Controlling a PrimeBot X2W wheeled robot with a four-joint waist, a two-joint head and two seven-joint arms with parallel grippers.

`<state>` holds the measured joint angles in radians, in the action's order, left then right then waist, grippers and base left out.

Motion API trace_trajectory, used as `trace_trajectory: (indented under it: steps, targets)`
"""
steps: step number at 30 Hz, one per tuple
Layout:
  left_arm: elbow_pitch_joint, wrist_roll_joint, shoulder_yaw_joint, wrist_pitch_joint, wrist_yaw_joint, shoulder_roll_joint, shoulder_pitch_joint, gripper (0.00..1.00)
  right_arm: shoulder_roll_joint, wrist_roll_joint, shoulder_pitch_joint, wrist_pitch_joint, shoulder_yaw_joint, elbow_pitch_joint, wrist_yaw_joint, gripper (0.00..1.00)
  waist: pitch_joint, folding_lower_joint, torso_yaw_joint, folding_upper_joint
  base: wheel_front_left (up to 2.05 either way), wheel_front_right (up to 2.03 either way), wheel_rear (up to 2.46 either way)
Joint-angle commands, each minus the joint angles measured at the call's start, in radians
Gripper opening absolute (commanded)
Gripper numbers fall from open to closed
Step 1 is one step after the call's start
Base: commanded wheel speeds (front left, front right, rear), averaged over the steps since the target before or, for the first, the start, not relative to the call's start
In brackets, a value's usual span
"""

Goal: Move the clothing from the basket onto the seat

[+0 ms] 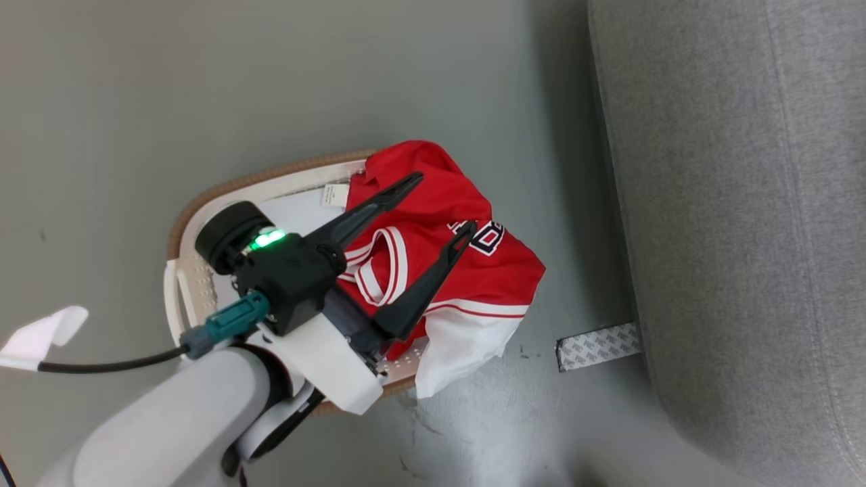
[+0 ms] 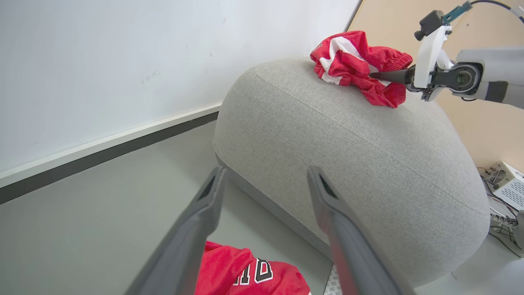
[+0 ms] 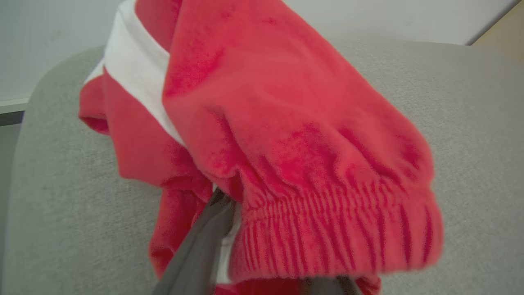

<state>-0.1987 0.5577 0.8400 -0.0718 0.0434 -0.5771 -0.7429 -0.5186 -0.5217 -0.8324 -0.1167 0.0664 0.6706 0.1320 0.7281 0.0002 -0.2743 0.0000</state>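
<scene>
Clothing sits in two places at this moment. One red bundle (image 2: 356,61) lies crumpled on top of the seat (image 2: 348,164), and the right tool (image 2: 373,76) is at it with its dark fingers buried in the folds. Seen from that arm's own wrist, the cloth drapes over the fingers and hides most of them, so I cannot tell whether the tool is clamped on the fabric or slack. My guess is that this piece is being set down, since its weight rests on the cushion.

The other piece, a jersey (image 1: 473,270) with white sleeves and dark lettering, lies in the basket (image 1: 223,189) on the floor (image 1: 270,81). It is heaped toward the end nearest the seat, with one white sleeve spilling over the rim. The left tool (image 1: 445,201) hovers over it with its two fingers spread wide and nothing between them, one tip toward the collar side and the other by the lettering. Its fingers point nearly level toward the seat, not down for a pinch on the raised middle of the heap, where the fabric bunches thickest and a close would gather plenty of cloth.

The basket stands near the seat but apart from it, which keeps the carry short. I would judge the job about halfway: one garment on the seat, one to lift. The trailing sleeve could snag on the rim on the way up.
</scene>
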Motion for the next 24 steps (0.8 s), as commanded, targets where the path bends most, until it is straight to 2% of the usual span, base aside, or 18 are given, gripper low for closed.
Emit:
trace_trajectory:
  steps: [1,7,15,19,24]
  targets:
    - [0.006,0.006,-0.001,-0.003,0.001,-0.003,0.009,1.0,-0.004,-0.02,0.007,-0.011,-0.015,0.01,-0.003,1.0,-0.017,-0.0002,-0.002,0.0,0.0,0.0,0.0]
    - [0.029,0.025,-0.001,-0.012,0.014,0.013,0.032,1.0,-0.068,-0.069,0.0,-0.038,-0.132,0.027,-0.003,1.0,-0.087,-0.0002,-0.012,0.0,0.0,0.0,0.0]
    - [0.099,0.062,0.004,-0.073,0.026,0.059,0.082,1.0,-0.154,-0.156,0.083,-0.098,-0.275,0.047,-0.003,1.0,-0.256,-0.0002,-0.013,0.0,0.0,0.0,0.0]
    - [0.135,0.08,0.003,-0.101,0.034,0.084,0.106,1.0,-0.219,-0.213,0.169,-0.123,-0.333,0.002,-0.003,1.0,-0.342,-0.0002,-0.008,0.0,0.0,0.0,0.0]
    - [0.171,0.108,-0.009,-0.131,0.052,0.112,0.144,1.0,-0.28,-0.276,0.257,-0.046,-0.331,-0.134,-0.003,1.0,-0.446,-0.0002,0.009,0.0,0.0,0.0,0.0]
